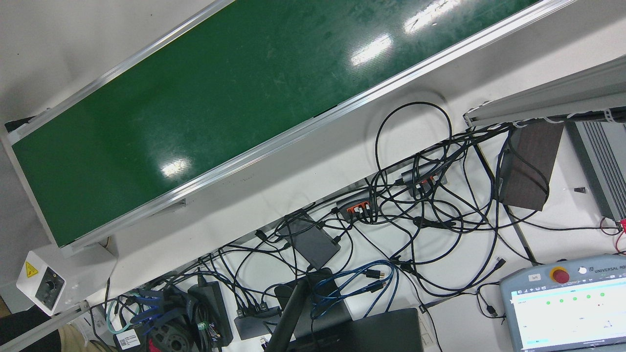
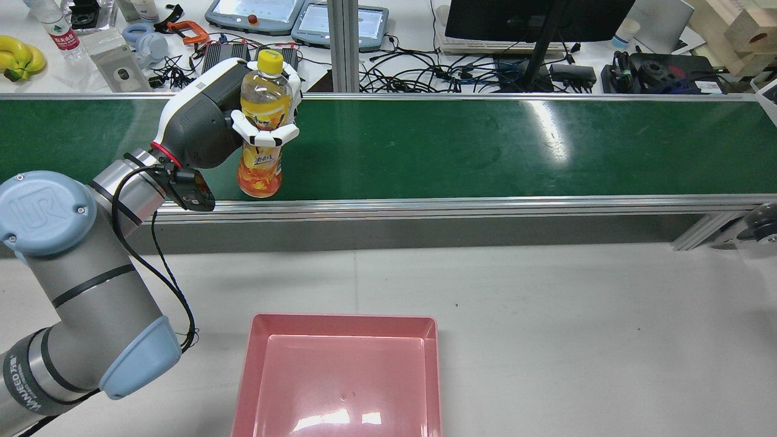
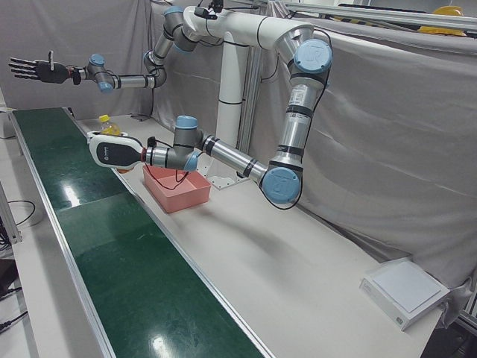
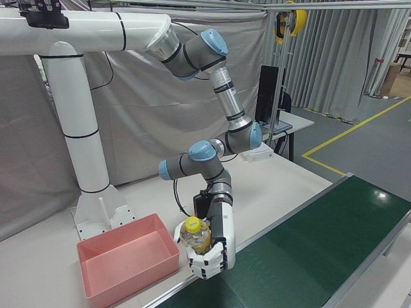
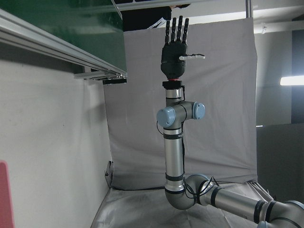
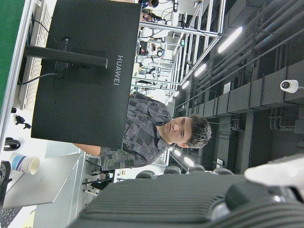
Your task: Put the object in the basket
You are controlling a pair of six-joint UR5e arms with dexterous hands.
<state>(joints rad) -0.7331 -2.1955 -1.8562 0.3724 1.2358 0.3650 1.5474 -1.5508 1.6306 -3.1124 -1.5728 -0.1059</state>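
The bottle [image 2: 262, 127] was held upright in the air above the green belt's near edge, long axis vertical, and my left hand [image 2: 213, 115] had its fingers [image 2: 267, 135] wrapped round its middle. The pink basket [image 2: 340, 325] lay behind and below that hand, on the robot's side. My right hand [image 3: 33, 69] hung splayed, empty, well apart

1. The rear view looks forward and down from high up, over the pink basket [image 2: 340, 376] to the green conveyor belt [image 2: 461, 149].
2. The front view looks steeply down on belt and cables.
3. Both corner views share the basket [image 3: 177, 188].
4. The hand views lie sideways.
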